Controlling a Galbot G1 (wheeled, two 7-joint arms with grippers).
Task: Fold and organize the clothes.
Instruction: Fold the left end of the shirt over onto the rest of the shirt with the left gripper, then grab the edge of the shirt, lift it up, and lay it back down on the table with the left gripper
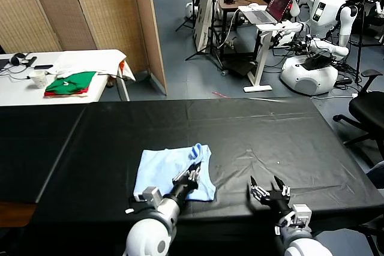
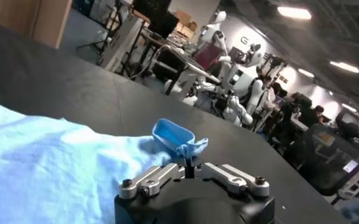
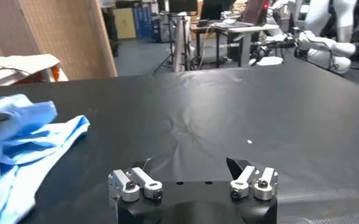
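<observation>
My left tool [image 1: 191, 175] sits at about 6 o'clock on the black bench [image 1: 252, 130], over the near right part of the shirt [image 1: 165, 172]. Its fingers are drawn together on a strip of the pale blue fabric. In the left wrist view the cloth [image 2: 51, 164] rises into a small folded loop just past the fingertips of that tool [image 2: 191, 167], so the pinched edge stands up off the bench while the rest lies flat.

The shirt is a rumpled, roughly square heap at about 7 o'clock from the bench centre, near the front edge. One corner at its far right is turned up and shows a darker blue trim.

My right tool [image 1: 268, 185] hovers at about 5 o'clock, near the front edge and well apart from the shirt. Its fingers are spread wide with nothing between them. From the right wrist view that tool [image 3: 191, 165] faces bare black cloth with a few creases, and the shirt [image 3: 21, 137] lies off to one side, a sleeve edge reaching toward the bench middle.

Beyond the bench, at about 10 o'clock, a white table [image 1: 18, 88] carries green and red folded garments [image 1: 71, 83].
</observation>
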